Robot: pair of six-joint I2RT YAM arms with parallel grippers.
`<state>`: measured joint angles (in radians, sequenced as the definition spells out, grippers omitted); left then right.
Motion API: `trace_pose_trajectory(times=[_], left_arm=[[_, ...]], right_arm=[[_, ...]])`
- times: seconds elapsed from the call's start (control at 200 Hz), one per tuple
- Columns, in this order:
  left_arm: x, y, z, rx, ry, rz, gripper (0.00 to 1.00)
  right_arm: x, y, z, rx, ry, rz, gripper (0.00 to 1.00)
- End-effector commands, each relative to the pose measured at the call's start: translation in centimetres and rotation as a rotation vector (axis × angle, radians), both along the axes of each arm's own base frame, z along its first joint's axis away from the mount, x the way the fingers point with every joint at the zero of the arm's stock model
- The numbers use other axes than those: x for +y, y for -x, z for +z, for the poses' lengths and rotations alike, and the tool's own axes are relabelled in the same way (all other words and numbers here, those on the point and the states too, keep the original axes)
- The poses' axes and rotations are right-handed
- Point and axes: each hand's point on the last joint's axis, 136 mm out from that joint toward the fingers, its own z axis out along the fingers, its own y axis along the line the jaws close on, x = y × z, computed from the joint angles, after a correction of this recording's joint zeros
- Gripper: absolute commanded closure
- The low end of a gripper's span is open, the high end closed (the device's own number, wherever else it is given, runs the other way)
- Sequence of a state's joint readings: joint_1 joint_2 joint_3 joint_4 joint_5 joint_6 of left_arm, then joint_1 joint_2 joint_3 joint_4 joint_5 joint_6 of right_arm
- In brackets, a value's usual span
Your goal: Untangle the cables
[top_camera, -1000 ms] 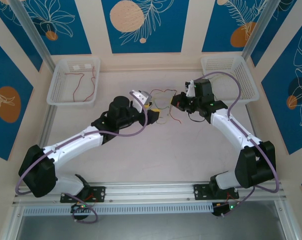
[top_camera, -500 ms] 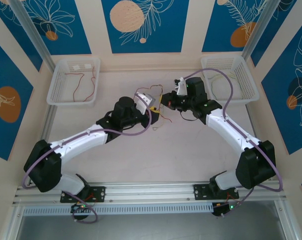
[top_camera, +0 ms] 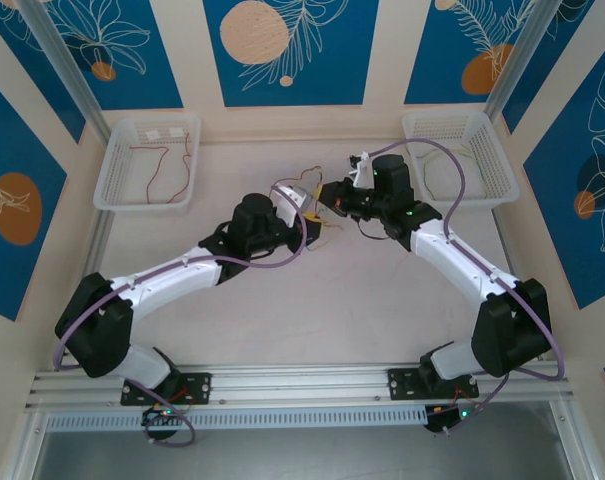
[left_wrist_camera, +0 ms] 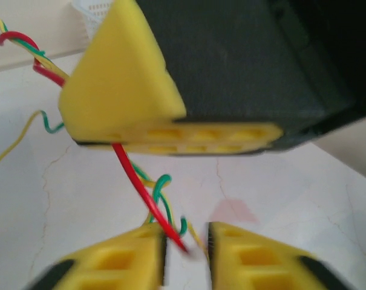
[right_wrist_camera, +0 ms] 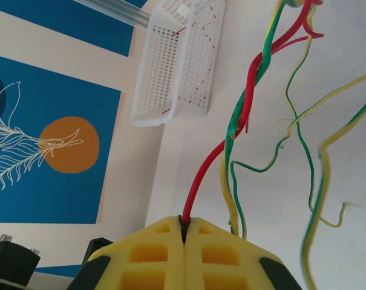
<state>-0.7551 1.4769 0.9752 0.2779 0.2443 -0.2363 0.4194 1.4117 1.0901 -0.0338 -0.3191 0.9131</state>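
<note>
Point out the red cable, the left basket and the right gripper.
red cable [right_wrist_camera: 201,179], right wrist view, the stretch just above the fingertips.
left basket [top_camera: 142,204], top view, its near rim.
right gripper [right_wrist_camera: 184,229], right wrist view, between its shut fingertips.

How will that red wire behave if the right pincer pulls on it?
Probably floppy: the red wire curves loosely from the shut right pincer. Likely very light, being so thin. It may drag along the green wire twisted around it.
</note>
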Motion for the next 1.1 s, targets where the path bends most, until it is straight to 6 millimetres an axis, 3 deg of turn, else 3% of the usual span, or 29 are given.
trace_pose_trajectory(times=[0.0, 0.1, 0.16, 0.295, 0.66, 0.82, 0.865, 0.955, 1.055, 1.095], left_arm=[[-0.6, -0.3, 1.3, -0.029, 0.035, 0.001, 0.64], [-0.5, -0.4, 1.3, -0.034, 0.041, 0.014, 0.67], [-0.5, -0.3, 1.6, -0.042, 0.045, 0.009, 0.86], [-0.1, -0.6, 1.4, -0.047, 0.016, 0.033, 1.0], [2.1, -0.2, 1.6, -0.095, -0.023, 0.094, 1.0], [2.5, 0.0, 1.9, -0.108, -0.017, 0.097, 1.0], [2.5, 0.0, 1.8, -0.11, -0.016, 0.103, 1.0], [2.7, -0.2, 1.7, -0.11, -0.019, 0.111, 1.0], [2.6, -0.2, 1.8, -0.11, -0.011, 0.11, 1.0], [2.6, -0.2, 1.7, -0.108, -0.008, 0.113, 1.0]], right_arm=[[0.8, 0.8, 0.1, 0.002, -0.029, 0.032, 1.0], [1.0, 0.9, 0.0, -0.002, -0.022, 0.037, 1.0], [0.9, 0.9, -0.3, -0.005, -0.008, 0.025, 1.0], [0.1, 0.8, -0.4, -0.023, 0.021, -0.01, 1.0], [-2.7, 0.9, -0.3, -0.09, 0.159, -0.108, 1.0], [-2.9, 0.9, -0.3, -0.109, 0.172, -0.109, 1.0], [-2.8, 0.9, -0.3, -0.111, 0.172, -0.101, 0.9], [-2.8, 1.1, 0.0, -0.124, 0.162, -0.097, 0.58], [-3.0, 1.4, 0.7, -0.161, 0.134, -0.099, 0.49], [-3.3, 1.4, 1.1, -0.178, 0.119, -0.11, 0.41]])
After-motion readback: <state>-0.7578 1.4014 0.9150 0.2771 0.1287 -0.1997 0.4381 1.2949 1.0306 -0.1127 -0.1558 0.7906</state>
